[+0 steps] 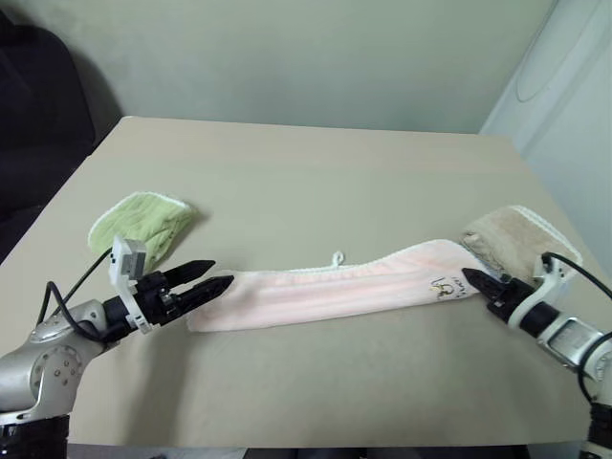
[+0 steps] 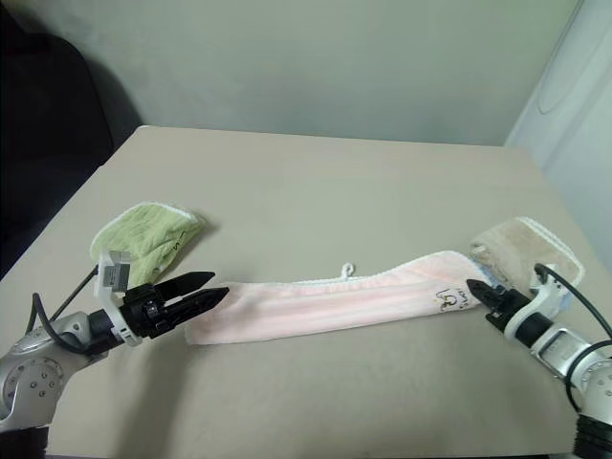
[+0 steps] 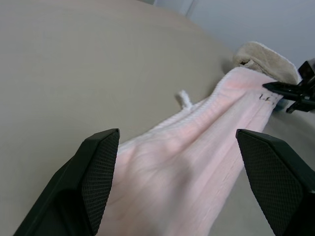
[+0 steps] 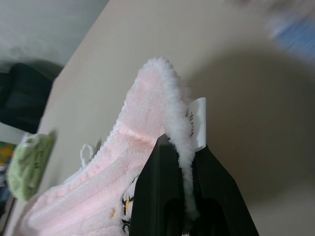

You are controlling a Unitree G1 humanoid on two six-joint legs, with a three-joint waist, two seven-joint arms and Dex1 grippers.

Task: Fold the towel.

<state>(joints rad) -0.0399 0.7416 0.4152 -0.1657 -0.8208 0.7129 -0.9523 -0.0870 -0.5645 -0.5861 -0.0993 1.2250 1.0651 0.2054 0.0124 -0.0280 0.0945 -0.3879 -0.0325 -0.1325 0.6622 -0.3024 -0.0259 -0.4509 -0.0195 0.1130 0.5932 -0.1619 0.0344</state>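
Both arms reach inward, low over the table (image 1: 306, 172). The right gripper (image 1: 475, 281) pinches the towel (image 1: 325, 292) at its right end, lifting that corner. The left gripper (image 1: 212, 277), fingers spread wide, hovers at the towel's left end. The pale pink towel stretches as a long narrow band across the near table, dark motif (image 1: 445, 286) by the right gripper.
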